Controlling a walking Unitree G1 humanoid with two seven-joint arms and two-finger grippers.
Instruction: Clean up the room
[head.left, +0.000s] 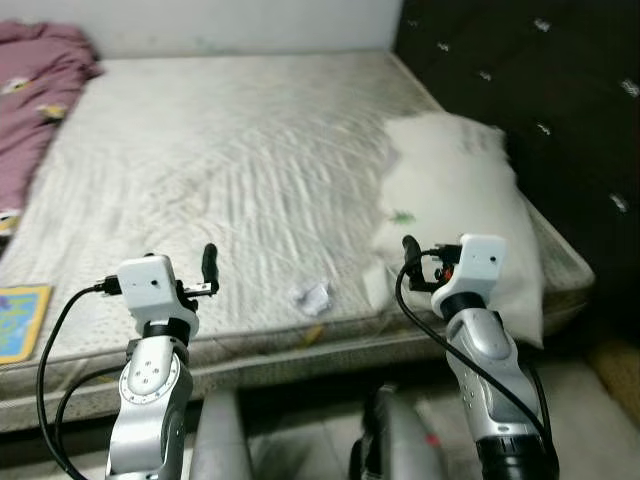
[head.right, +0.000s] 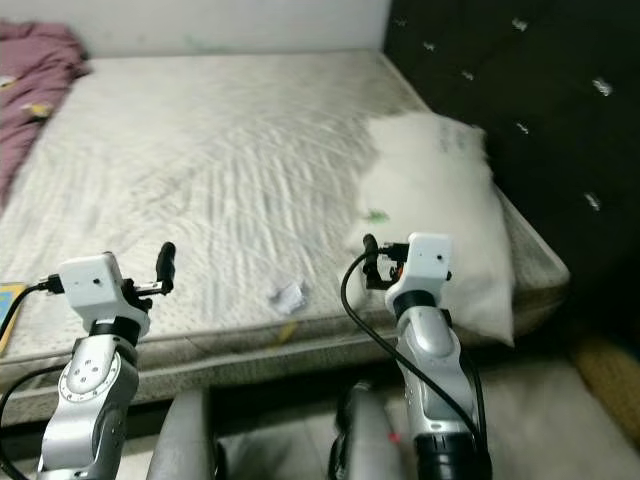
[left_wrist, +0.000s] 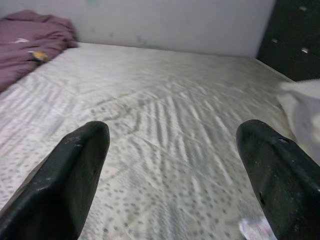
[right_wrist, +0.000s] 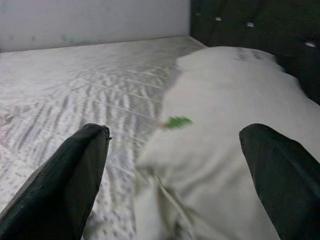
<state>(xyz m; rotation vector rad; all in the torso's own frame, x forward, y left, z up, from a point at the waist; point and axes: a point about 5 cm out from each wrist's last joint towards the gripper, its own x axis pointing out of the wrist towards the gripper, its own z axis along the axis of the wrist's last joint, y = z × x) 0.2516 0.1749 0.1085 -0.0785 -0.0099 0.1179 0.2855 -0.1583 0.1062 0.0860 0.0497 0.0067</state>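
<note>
One bare mattress (head.left: 230, 170) fills the centre of the left eye view, its quilted cover grey-white and stained. One white pillow (head.left: 455, 200) lies at centre right of the frame, against the dark tufted headboard (head.left: 540, 100) in the upper right. One small green tree is printed on the pillow's near left part; the right wrist view shows it (right_wrist: 176, 121) between that gripper's two fingers, further along the pillow.

One crumpled piece of white paper (head.left: 314, 296) lies on the mattress near its front edge, in the lower centre of the frame, between the two arms. One small yellowish mark of the mattress's own pattern shows just below it at the mattress edge. One mauve blanket (head.left: 35, 90) is bunched in the upper left corner. One yellow and blue book (head.left: 20, 320) lies at the left edge of the frame, on the mattress's near left part.

The left gripper (left_wrist: 170, 175) is held above the near edge of the mattress, lower left of the frame, fingers spread wide and holding nothing. The right gripper (right_wrist: 175, 175) is held over the near end of the pillow, lower right of centre, fingers likewise spread wide and holding nothing.
</note>
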